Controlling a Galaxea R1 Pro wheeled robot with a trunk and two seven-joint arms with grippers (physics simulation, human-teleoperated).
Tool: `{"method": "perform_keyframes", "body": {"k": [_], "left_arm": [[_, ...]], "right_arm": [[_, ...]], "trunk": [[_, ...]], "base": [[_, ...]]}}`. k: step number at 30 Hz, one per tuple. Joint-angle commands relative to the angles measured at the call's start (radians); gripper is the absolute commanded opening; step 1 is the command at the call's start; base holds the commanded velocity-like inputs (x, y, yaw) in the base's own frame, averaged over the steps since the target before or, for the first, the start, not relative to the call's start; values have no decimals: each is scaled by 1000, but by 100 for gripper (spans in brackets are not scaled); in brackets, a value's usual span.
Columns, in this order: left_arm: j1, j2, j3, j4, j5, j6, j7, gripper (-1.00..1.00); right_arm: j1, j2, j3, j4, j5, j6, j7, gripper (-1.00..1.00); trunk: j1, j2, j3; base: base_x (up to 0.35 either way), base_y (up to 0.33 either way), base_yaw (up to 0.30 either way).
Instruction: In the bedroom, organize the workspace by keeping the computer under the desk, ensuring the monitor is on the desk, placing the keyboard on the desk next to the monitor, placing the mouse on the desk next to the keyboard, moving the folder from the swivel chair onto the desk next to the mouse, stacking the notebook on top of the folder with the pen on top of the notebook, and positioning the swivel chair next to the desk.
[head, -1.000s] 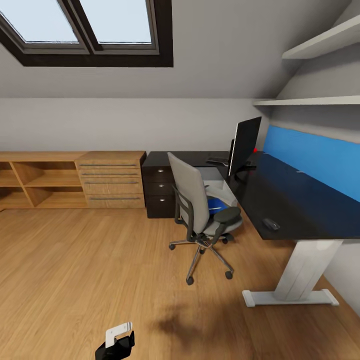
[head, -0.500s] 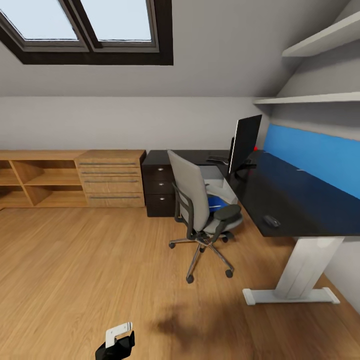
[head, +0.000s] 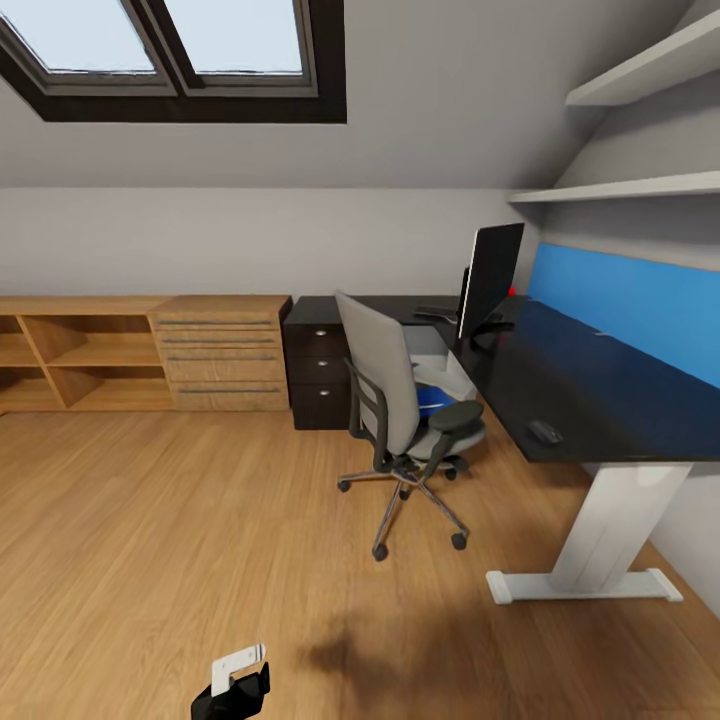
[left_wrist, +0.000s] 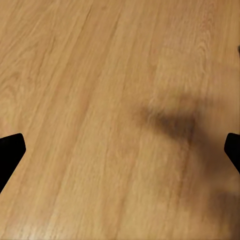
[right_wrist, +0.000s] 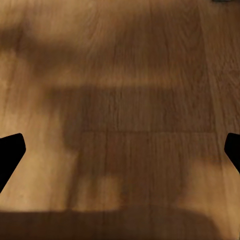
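The left gripper (left_wrist: 120, 147) hangs over bare wood floor (head: 150, 540), fingers spread wide with nothing between; the right gripper (right_wrist: 120, 147) is spread likewise over shadowed floor; near the middle of the view, the chair (head: 400, 410) stands just beside the desk (head: 600, 400), the blue folder (head: 430, 402) on its seat; the monitor (head: 490, 280) stands on the desk, the keyboard (head: 436, 314) beyond it, the mouse (head: 545, 432) near the front edge.
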Motion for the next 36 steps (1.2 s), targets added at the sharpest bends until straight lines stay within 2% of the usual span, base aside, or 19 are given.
{"method": "perform_keyframes", "body": {"k": [1,36], "left_arm": [[-1,1,-5,0,8,-4,5,100],[-1,0,-2,0,7,-5,7,100]], "right_arm": [[-1,0,0,2,7,-3,-8,100],[-1,0,0,2,7,-3,-8,100]], "trunk": [[4,-8,-4],[138,-253,-114]], "base": [[0,0,0],[0,0,0]]}}
